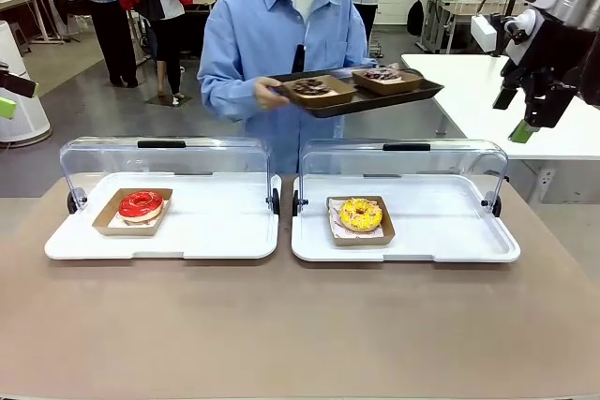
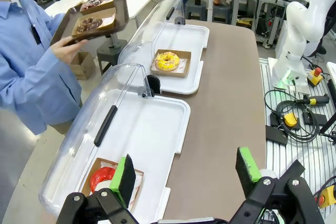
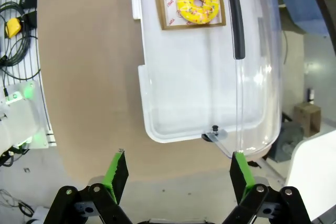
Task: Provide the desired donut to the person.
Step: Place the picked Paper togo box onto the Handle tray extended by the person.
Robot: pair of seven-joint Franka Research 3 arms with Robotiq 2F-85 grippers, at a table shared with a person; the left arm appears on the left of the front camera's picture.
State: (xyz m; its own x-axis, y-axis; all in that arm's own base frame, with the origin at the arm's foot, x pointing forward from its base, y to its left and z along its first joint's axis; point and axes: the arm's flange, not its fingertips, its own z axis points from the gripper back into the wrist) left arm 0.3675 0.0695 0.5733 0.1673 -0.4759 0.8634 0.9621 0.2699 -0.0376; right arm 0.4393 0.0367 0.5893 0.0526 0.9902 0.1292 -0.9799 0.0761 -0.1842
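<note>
The person (image 1: 281, 39) in a light blue shirt stands at the far side of the table and holds a dark tray (image 1: 375, 100) with two chocolate donuts in cardboard boats. A red-iced donut (image 1: 141, 204) lies in the left white display tray (image 1: 216, 231). A yellow sprinkled donut (image 1: 361, 214) lies in the right display tray (image 1: 441, 231). My left gripper (image 2: 185, 170) is open, high above the table's left end, with the red donut (image 2: 102, 179) below its left finger. My right gripper (image 3: 177, 170) is open, high over the right tray's end, far from the yellow donut (image 3: 198, 2).
Both display trays have clear hinged lids (image 1: 159, 161) standing open at the back. A white table (image 1: 487, 91) stands behind on the right. Bystanders stand far back on the left. The brown tabletop (image 1: 281, 325) in front of the trays is bare.
</note>
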